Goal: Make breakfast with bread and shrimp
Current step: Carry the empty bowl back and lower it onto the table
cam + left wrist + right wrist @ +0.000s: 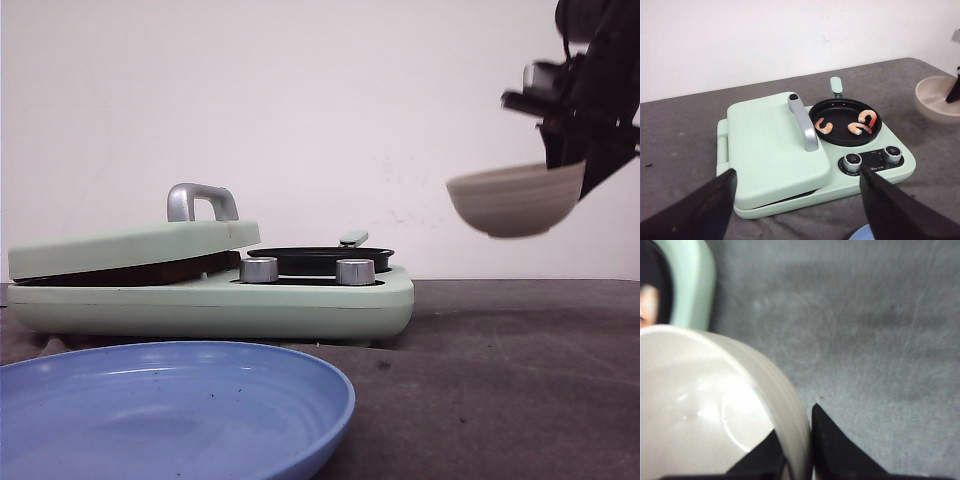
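Clamped by its rim in the right gripper (797, 460), the bowl (515, 200) is held aloft beside the cooker (815, 155), apparently emptied. Shrimp (862, 122) lie in the pan (845, 121). The left gripper (797, 210) hangs open above. Bread is presumably under the shut lid (772, 145), unseen.

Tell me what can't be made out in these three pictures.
- Bread: not visible; the closed lid of the mint green cooker covers the grill side in the front and left wrist views.
- Shrimp: hidden in the front view by the black pan rim.
- Bowl: blurred, cut off by the right wrist picture's edge.
- Right gripper: partly cut off at the front picture's edge.
- Left gripper: only dark fingertips show.
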Controlling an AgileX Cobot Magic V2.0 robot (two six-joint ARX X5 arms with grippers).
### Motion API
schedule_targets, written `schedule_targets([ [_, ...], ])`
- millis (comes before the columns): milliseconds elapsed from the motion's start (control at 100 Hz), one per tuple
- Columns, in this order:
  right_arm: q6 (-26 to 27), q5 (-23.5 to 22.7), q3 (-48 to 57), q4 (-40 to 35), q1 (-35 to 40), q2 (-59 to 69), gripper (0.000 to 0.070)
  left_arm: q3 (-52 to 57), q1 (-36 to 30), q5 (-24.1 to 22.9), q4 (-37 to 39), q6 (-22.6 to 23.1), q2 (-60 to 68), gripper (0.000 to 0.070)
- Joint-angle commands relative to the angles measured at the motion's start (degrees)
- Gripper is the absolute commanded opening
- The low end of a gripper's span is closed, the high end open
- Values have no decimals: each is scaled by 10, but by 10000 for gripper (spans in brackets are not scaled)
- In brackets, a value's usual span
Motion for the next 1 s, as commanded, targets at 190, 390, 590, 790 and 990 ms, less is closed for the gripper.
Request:
schedule_targets([
  [190,-8,-3,7,2,2,68,0,5,0,0,9,-1,2,416],
  [390,-9,-3,7,14,2,108,0,5,0,0,9,-1,2,416],
  [590,-9,-2,7,34,2,130,0,5,0,0,9,-1,2,416],
  [790,-9,-2,7,47,2,130,0,5,0,0,9,-1,2,416],
  [990,-16,-2,7,49,2,130,247,5,0,0,9,-1,2,416],
])
